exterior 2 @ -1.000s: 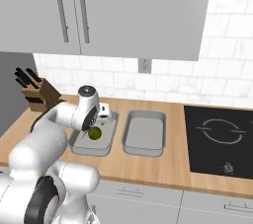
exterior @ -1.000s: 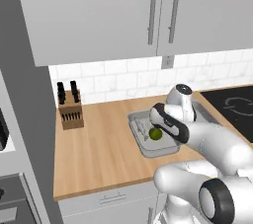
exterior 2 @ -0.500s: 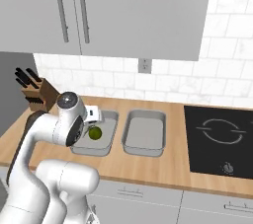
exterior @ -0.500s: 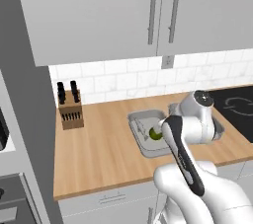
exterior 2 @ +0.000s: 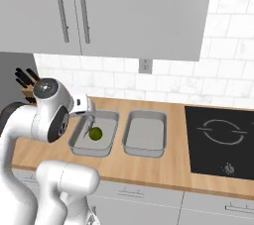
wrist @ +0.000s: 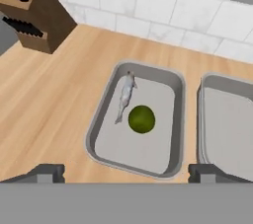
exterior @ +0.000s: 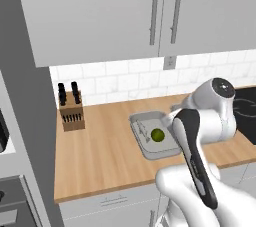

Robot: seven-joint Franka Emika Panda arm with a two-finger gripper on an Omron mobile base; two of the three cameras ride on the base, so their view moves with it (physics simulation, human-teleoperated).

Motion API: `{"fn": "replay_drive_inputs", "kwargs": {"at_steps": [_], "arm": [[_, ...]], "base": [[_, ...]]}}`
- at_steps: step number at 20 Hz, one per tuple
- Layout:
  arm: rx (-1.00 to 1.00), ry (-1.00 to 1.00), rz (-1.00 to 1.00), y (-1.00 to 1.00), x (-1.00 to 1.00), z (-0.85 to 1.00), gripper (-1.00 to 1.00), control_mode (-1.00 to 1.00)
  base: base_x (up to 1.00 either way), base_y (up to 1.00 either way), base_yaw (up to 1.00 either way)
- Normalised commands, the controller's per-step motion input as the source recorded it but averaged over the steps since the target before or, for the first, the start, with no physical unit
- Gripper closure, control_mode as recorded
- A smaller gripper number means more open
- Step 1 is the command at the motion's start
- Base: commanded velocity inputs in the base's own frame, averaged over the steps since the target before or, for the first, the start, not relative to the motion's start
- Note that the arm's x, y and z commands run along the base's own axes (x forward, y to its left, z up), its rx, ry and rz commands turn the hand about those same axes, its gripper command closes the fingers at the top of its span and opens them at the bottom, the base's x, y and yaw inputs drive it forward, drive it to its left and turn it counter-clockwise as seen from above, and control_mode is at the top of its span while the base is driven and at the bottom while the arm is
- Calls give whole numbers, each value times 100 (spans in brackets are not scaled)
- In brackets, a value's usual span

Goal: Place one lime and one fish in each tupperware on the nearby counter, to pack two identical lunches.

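A lime point(wrist: 141, 119) and a small grey fish point(wrist: 125, 94) are seen lying in the left tub point(wrist: 99, 128), the fish just beside the lime on the side nearer the knife block point(wrist: 30, 18). The right tub point(wrist: 203, 119) stands close alongside on the counter point(wrist: 49, 104), and nothing can be made out inside it. Both tubs are set between the knife block and the hob point(exterior 2: 221, 137). The gripper point(wrist: 126, 172) is held above the near rim of the left tub, its fingertips point(wrist: 47, 172) spread wide apart with nothing gripped between them.
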Motion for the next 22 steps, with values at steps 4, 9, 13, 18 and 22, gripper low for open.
{"fn": "replay_drive_inputs", "kwargs": {"at_steps": [4,9,13,18,22], "arm": [[0,-21,-16,9,-43,38,-100,-100],[0,-43,-14,10,-55,19,-100,-100],[1,-22,-4,2,-46,18,-100,100],[0,0,0,0,0,0,-100,100],[0,0,0,0,0,0,-100,100]], "base": [[0,0,0],[0,0,0],[-19,0,0],[-97,-20,0],[-100,-43,1]]}}
